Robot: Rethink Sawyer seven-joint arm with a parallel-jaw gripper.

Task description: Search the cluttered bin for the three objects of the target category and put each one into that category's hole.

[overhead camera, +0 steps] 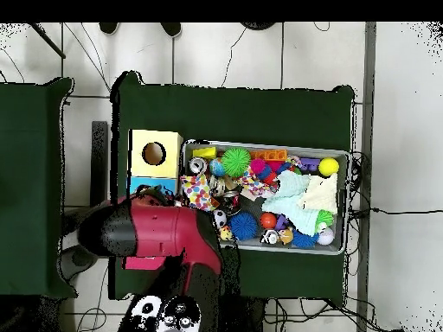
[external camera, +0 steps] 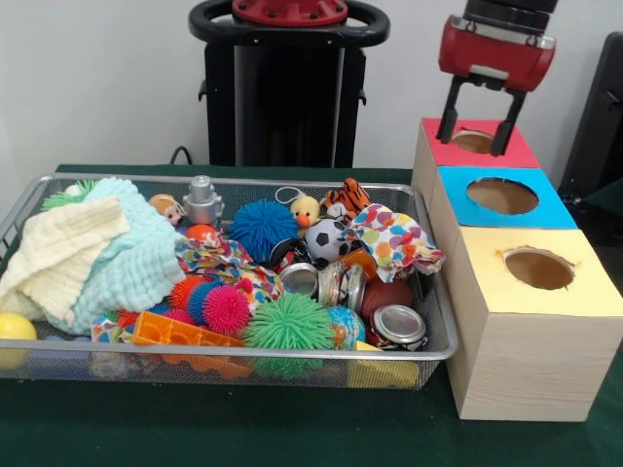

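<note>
In the front view, going L to R: the bin [external camera: 19, 209] sat on the green surface [external camera: 243, 428], its long axis running L-R across the pic. At its L end lay a cream cloth [external camera: 54, 243] over a mint cloth [external camera: 136, 258], w/ a yellow ball [external camera: 15, 326] at the near L corner. Mid-bin were a blue spiky ball [external camera: 261, 226], a pink spiky ball [external camera: 226, 308] and a green spiky ball [external camera: 288, 324], plus a soccer ball [external camera: 326, 238] further back. R of centre lay the cans: one can [external camera: 300, 279] w/ its silver top facing up and toward the camera, a 2nd can [external camera: 397, 326] near the front R corner, top also tilted up toward the camera; both looked dented, so long axis hard to call. A polka-dot cloth [external camera: 394, 238] sat just behind them. Couldn't pick out a bottle. R of the bin stood three boxes in a row: yellow-topped box [external camera: 584, 282] nearest, blue-topped box [external camera: 555, 204] behind, red-topped box [external camera: 521, 151] furthest. The gripper [external camera: 477, 138] hung over the red box's hole [external camera: 473, 142], fingers [external camera: 449, 122] spread apart and empty, pointing down.
</note>
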